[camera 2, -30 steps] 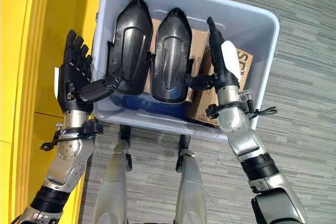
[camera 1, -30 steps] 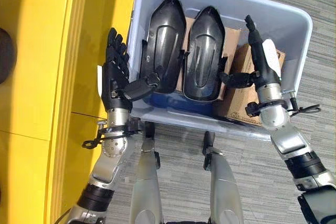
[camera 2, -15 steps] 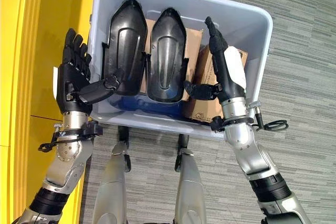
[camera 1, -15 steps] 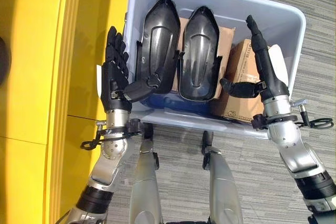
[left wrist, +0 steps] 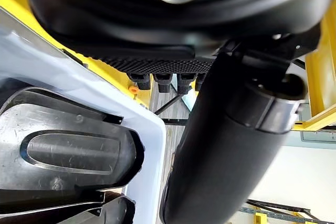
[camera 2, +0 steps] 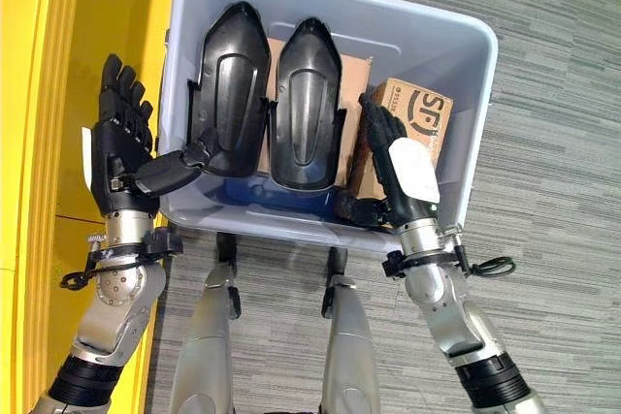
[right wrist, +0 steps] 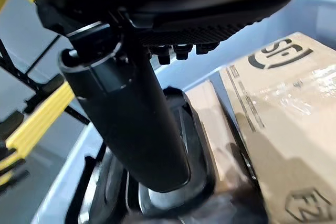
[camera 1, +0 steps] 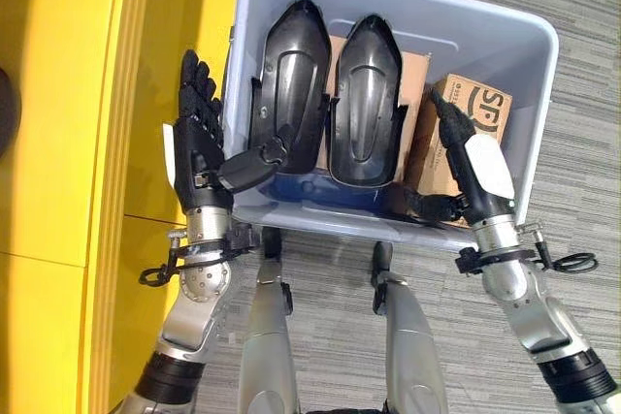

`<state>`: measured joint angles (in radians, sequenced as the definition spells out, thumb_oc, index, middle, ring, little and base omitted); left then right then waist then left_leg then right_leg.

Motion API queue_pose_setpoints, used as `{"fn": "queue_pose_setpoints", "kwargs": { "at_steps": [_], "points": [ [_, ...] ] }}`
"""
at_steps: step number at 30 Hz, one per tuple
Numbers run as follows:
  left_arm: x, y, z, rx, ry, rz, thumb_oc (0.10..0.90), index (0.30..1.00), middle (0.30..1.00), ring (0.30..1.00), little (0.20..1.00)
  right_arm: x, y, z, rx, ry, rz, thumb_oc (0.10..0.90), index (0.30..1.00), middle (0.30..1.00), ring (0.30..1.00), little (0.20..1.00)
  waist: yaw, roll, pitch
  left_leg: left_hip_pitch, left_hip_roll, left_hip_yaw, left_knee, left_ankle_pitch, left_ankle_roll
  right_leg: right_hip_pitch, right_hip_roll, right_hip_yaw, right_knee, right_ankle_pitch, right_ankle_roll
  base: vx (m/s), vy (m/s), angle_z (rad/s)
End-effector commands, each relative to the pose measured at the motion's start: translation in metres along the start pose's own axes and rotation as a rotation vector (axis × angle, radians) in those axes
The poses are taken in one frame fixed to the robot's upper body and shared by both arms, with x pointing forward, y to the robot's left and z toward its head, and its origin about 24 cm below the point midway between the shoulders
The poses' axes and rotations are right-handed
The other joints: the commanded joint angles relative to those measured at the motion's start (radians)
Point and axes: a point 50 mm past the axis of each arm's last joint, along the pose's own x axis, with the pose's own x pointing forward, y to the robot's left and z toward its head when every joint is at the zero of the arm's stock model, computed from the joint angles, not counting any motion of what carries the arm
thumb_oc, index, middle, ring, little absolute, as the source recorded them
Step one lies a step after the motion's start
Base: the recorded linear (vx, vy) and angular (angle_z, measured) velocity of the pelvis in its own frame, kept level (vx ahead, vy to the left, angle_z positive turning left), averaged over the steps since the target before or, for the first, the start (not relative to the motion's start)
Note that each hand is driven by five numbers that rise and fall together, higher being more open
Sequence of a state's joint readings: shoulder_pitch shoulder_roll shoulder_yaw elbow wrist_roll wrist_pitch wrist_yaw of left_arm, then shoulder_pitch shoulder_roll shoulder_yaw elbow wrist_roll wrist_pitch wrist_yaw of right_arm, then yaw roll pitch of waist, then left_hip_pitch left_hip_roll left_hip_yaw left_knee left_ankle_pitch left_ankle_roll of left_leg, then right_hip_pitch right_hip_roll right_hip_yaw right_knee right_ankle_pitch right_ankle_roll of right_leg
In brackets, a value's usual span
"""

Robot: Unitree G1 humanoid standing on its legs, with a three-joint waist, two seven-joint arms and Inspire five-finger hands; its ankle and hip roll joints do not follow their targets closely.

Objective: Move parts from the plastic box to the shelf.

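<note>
Left eye view lets us see our left hand (camera 1: 199,147) first. Its fingers (camera 1: 196,84) are straight and a little spread, and they point up along the outside of the left wall of the plastic box (camera 1: 524,133). Its thumb sticks out sideways over the box rim and lies near the bottom end of the left black part (camera 1: 289,84). We hold nothing in this hand.

Our right hand (camera 2: 398,167) is inside the box at the near right corner. Its fingers are straight and close together and point up along the side of the small cardboard box (camera 2: 419,113). Its thumb reaches out toward the bottom end of the right black part (camera 2: 307,99). We cannot tell if it touches. This hand holds nothing too.

The plastic box is a pale blue-grey tub with smooth walls and round corners. In it lie two long black parts side by side, so the parts are in the box and not on the shelf. They are shiny hard shells, pointy and round at the far end, with a raised strip down the middle. Under them is a flat brown cardboard piece (camera 1: 419,79). The small cardboard box sits at the right.

The box stands on grey striped carpet (camera 1: 582,65). A bright yellow shelf (camera 1: 87,94) is on the left, just beside the box.
</note>
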<state>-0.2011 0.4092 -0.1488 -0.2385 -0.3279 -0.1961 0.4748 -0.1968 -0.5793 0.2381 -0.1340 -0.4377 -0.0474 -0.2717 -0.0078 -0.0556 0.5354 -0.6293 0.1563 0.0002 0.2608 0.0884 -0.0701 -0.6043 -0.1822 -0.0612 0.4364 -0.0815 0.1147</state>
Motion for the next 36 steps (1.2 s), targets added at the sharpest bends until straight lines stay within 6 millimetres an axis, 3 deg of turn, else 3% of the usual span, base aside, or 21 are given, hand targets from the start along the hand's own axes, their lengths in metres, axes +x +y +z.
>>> {"fn": "queue_pose_setpoints", "kwargs": {
  "at_steps": [1, 13, 23, 36],
  "points": [
    [0.007, -0.012, 0.048, -0.055, -0.275, -0.037, 0.900, 1.000, 1.000, 1.000, 1.000, 0.024, -0.017, 0.027, -0.067, -0.161, -0.130, 0.900, 1.000, 1.000, 1.000, 1.000, -0.001, -0.005, -0.015, 0.032, 0.026, 0.051, 0.055, -0.086, 0.009, 0.149, 0.002, 0.012, -0.052, -0.055, -0.019, 0.00, 0.000, 0.00],
    [0.008, -0.020, 0.047, -0.091, -0.278, -0.038, 0.900, 1.000, 1.000, 1.000, 1.000, 0.042, 0.019, 0.036, -0.132, -0.176, -0.066, 0.900, 1.000, 1.000, 1.000, 1.000, 0.011, 0.009, -0.015, 0.025, 0.020, 0.050, 0.051, -0.079, 0.009, 0.148, -0.005, 0.010, -0.055, -0.052, -0.020, 0.00, 0.000, 0.00],
    [0.009, -0.028, 0.048, -0.117, -0.281, -0.051, 0.900, 1.000, 1.000, 1.000, 1.000, 0.054, 0.034, 0.046, -0.164, -0.205, -0.043, 0.900, 1.000, 1.000, 1.000, 1.000, 0.018, 0.021, -0.015, 0.018, 0.015, 0.047, 0.046, -0.073, 0.009, 0.142, -0.007, 0.007, -0.050, -0.053, -0.022, 0.00, 0.000, 0.00],
    [0.009, -0.032, 0.046, -0.130, -0.277, -0.064, 0.900, 1.000, 1.000, 1.000, 1.000, 0.061, 0.054, 0.041, -0.208, -0.166, -0.008, 0.900, 1.000, 1.000, 1.000, 1.000, 0.027, 0.035, -0.015, -0.005, 0.011, 0.045, 0.062, -0.076, 0.014, 0.125, -0.011, 0.009, -0.048, -0.043, -0.019, 0.00, 0.000, 0.00]
  ]
}}
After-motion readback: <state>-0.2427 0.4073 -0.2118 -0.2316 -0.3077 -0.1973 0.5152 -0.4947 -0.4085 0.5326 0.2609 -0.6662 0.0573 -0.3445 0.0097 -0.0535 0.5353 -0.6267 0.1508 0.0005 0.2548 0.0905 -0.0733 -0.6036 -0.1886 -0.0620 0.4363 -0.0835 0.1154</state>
